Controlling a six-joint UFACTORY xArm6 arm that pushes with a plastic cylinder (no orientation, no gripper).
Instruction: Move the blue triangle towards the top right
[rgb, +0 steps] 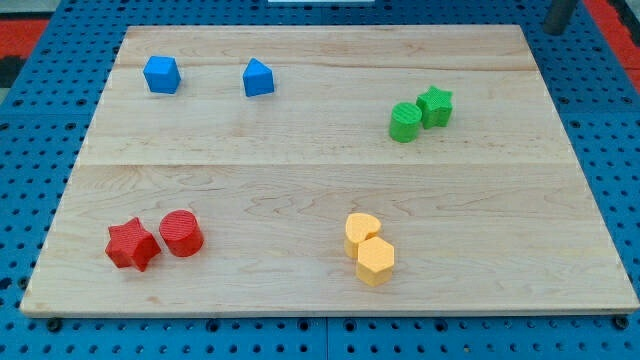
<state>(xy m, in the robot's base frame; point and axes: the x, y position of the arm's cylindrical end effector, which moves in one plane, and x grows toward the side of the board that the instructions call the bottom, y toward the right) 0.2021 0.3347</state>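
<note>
We found the blue triangle (258, 78) near the view's top left of the wooden board (330, 180), just right of the blue cube (161, 74). Our rod (558, 16) showed only as a dark stub at the view's top right corner, off the board, with my tip visible and touching nothing. The triangle thus lay well to the left of the rod, so we judged the tip must circle to the block's lower-left side before pushing.

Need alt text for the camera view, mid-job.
Wooden board with four block pairs: two blue blocks at the view's top left, green pair right, red pair bottom left, yellow pair bottom centre. My tip is visible at the top right.
</note>
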